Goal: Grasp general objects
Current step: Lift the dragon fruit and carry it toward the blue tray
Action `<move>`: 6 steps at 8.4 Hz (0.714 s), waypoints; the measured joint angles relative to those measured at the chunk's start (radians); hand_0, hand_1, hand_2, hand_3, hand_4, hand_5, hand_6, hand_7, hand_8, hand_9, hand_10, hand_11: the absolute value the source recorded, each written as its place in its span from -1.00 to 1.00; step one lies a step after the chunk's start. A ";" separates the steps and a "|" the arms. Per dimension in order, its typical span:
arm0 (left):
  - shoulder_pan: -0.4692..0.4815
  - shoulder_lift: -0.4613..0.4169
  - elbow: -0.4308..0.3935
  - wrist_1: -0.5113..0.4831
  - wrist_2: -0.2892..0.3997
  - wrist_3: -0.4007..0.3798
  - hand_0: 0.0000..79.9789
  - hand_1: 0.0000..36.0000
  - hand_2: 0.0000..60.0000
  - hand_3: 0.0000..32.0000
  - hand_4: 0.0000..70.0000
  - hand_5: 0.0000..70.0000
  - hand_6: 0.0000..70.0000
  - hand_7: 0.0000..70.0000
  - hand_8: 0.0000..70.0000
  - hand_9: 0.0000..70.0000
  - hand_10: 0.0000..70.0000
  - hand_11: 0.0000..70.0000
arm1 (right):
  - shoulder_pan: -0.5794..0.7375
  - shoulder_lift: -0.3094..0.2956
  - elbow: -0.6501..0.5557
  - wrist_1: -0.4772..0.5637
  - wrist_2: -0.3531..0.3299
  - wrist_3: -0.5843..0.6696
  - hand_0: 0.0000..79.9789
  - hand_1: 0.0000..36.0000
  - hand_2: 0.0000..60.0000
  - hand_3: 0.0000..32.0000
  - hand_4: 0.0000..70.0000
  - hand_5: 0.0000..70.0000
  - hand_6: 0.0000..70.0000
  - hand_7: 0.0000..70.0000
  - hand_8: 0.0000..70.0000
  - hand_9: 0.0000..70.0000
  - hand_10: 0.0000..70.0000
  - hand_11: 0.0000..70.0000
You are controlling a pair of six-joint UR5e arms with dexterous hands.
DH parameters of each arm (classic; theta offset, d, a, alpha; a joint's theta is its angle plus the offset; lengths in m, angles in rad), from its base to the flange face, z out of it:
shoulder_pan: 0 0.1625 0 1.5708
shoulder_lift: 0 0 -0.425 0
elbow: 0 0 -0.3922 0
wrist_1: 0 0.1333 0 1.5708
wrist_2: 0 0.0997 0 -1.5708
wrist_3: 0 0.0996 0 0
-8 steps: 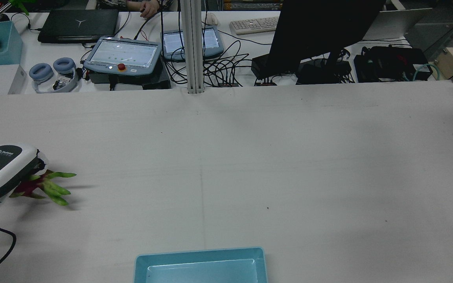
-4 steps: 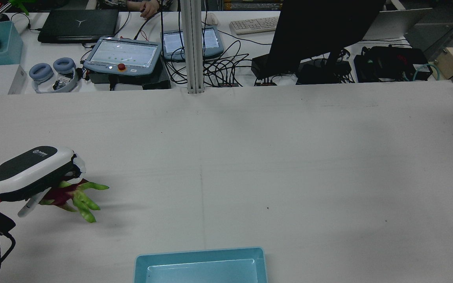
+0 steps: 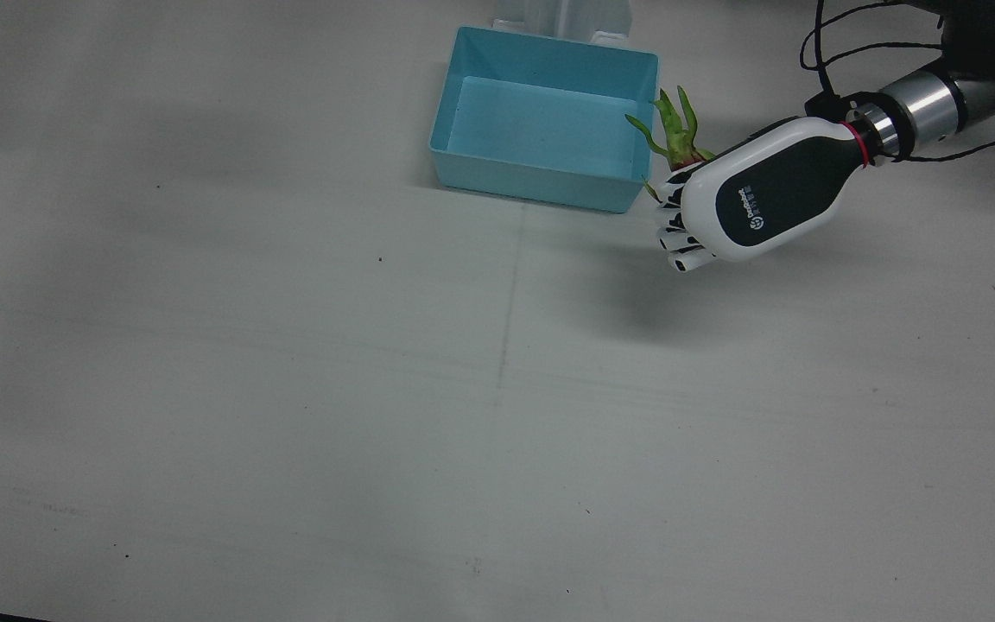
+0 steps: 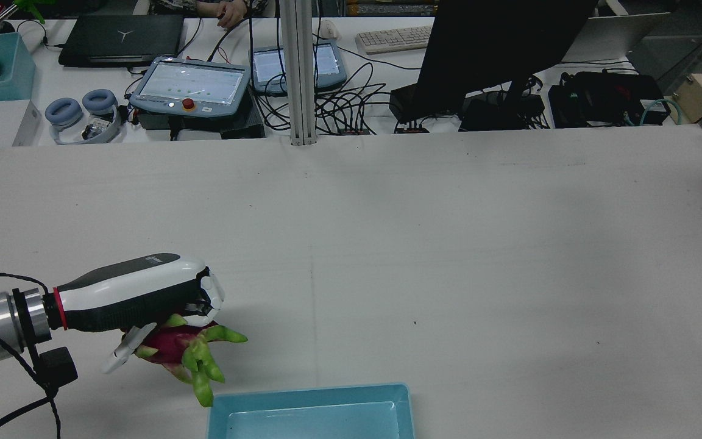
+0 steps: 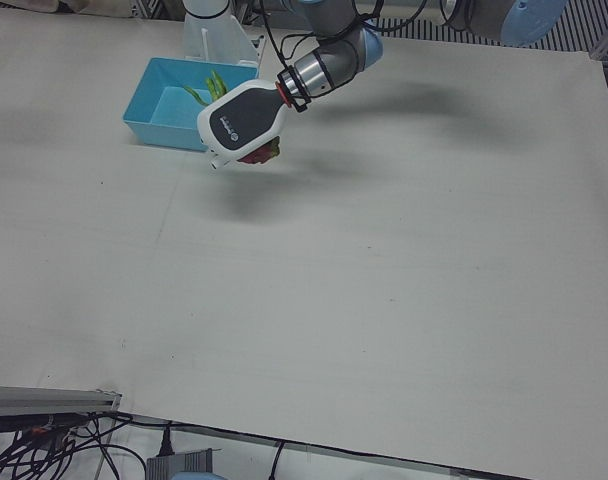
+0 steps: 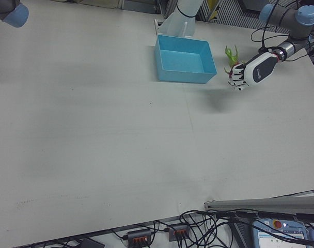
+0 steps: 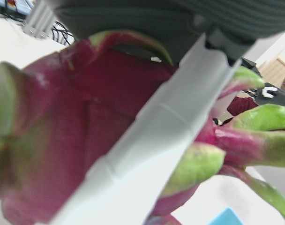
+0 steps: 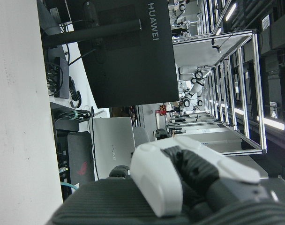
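Observation:
My left hand (image 4: pixel 138 299) is shut on a magenta dragon fruit (image 4: pixel 174 350) with green leaf tips and holds it above the table, just left of the blue bin (image 4: pixel 311 393). In the front view the hand (image 3: pixel 757 203) hovers beside the bin's right wall (image 3: pixel 644 121), with the fruit's leaves (image 3: pixel 677 138) sticking out towards it. The left hand view shows the fruit (image 7: pixel 86 126) pressed under a white finger (image 7: pixel 147 154). My right hand (image 8: pixel 189 178) shows only in its own view, away from the objects; its pose is unclear.
The bin (image 5: pixel 159 130) looks empty. Behind the table's far edge are a metal post (image 4: pixel 298 73), teach pendants (image 4: pixel 189 85), a monitor (image 4: pixel 497 49) and cables. The right arm's elbow (image 6: pixel 7 10) is at the right-front view's top left.
My left hand has carried the dragon fruit to the right and towards the near edge, from the table's left edge to beside the blue bin.

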 measured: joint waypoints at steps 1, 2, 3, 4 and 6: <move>0.056 -0.012 -0.008 -0.061 0.018 -0.074 1.00 1.00 1.00 -1.00 1.00 1.00 1.00 1.00 1.00 1.00 1.00 1.00 | 0.000 0.000 0.000 0.000 0.000 0.000 -1.00 -1.00 -1.00 -1.00 -1.00 -1.00 -1.00 -1.00 -1.00 -1.00 -1.00 -1.00; 0.118 -0.019 -0.009 -0.133 0.023 -0.138 1.00 1.00 1.00 -1.00 1.00 1.00 1.00 1.00 1.00 1.00 1.00 1.00 | 0.000 0.000 0.000 0.000 0.000 0.000 -1.00 -1.00 -1.00 -1.00 -1.00 -1.00 -1.00 -1.00 -1.00 -1.00 -1.00 -1.00; 0.166 -0.028 -0.009 -0.188 0.023 -0.176 1.00 1.00 1.00 -1.00 0.19 1.00 1.00 1.00 0.07 0.40 1.00 1.00 | 0.000 0.000 0.000 0.000 0.000 0.000 -1.00 -1.00 -1.00 -1.00 -1.00 -1.00 -1.00 -1.00 -1.00 -1.00 -1.00 -1.00; 0.210 -0.034 -0.008 -0.247 0.016 -0.195 1.00 1.00 1.00 -1.00 -0.95 1.00 -0.35 1.00 -0.90 -0.51 0.23 0.88 | 0.000 0.000 0.000 0.000 0.000 0.000 -1.00 -1.00 -1.00 -1.00 -1.00 -1.00 -1.00 -1.00 -1.00 -1.00 -1.00 -1.00; 0.272 -0.033 -0.006 -0.337 -0.030 -0.205 1.00 1.00 1.00 -1.00 -1.00 1.00 -1.00 0.28 -1.00 -0.79 -0.54 -0.14 | 0.000 0.000 0.000 0.000 0.000 0.000 -1.00 -1.00 -1.00 -1.00 -1.00 -1.00 -1.00 -1.00 -1.00 -1.00 -1.00 -1.00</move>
